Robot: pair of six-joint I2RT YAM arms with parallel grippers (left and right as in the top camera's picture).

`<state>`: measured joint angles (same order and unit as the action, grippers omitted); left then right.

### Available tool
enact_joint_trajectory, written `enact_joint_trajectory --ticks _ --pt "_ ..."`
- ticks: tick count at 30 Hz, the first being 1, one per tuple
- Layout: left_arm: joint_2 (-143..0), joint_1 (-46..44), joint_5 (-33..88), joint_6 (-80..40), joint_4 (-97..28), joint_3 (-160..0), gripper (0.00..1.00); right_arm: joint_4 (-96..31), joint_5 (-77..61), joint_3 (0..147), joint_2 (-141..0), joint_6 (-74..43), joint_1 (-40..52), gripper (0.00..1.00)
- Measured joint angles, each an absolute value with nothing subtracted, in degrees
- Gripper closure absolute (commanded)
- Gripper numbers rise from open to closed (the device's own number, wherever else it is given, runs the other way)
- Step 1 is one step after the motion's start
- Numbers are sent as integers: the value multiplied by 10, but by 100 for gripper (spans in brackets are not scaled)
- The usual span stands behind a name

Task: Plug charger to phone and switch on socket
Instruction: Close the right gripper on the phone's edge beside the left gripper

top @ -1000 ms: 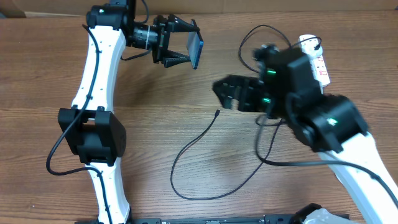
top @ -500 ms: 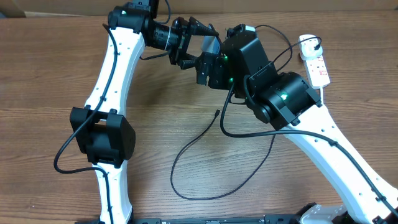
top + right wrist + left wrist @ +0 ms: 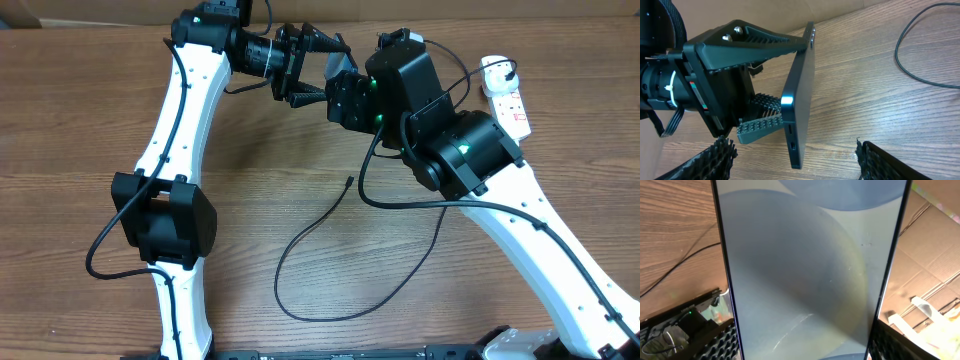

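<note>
Against a second ago: right arm (image 3: 470, 150) no longer low over mid-surface beside the cable tip, but swung up to the far edge, nose to nose with the left arm (image 3: 185, 110). Left arm shifted rightward, bringing the phone (image 3: 341, 68) with it. Against half a second ago, barely a change.

Left arm stretched up along the far edge, wrist level. Left jaws clamped across the phone's (image 3: 800, 95) long edges, holding it clear of the surface (image 3: 60, 150), on edge, screen (image 3: 810, 270) facing its own camera. Right arm bent at the elbow, wrist aimed at the phone's near end. Right jaws spread wide, one on either side of that end, apart from it.

Phone: slim slab, dark frame, glossy pale blue-grey screen, a small port and slot in the near edge. Jaws of ribbed black plastic. Charger (image 3: 278, 272): thin black cable in a loose loop on the wood-grain surface, tip (image 3: 349, 181) lying free, well apart from the phone. Socket (image 3: 510, 100): white elongated block with red marks, far right, beyond the right arm.
</note>
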<state>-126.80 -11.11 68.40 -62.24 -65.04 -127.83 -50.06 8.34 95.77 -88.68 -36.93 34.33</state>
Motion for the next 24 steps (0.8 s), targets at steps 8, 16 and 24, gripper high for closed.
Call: enact_joint_trajectory --ticks 8,16,24 --pt "-1268 -111 688 -631 -660 -1278 29 -472 84 958 -899 -358 342 37" --pt "-1268 -111 689 -649 -660 -1278 29 -472 110 958 -901 -346 342 38" --pt "-1268 -114 689 -657 -659 -1278 28 -472 117 958 -928 -345 342 37"
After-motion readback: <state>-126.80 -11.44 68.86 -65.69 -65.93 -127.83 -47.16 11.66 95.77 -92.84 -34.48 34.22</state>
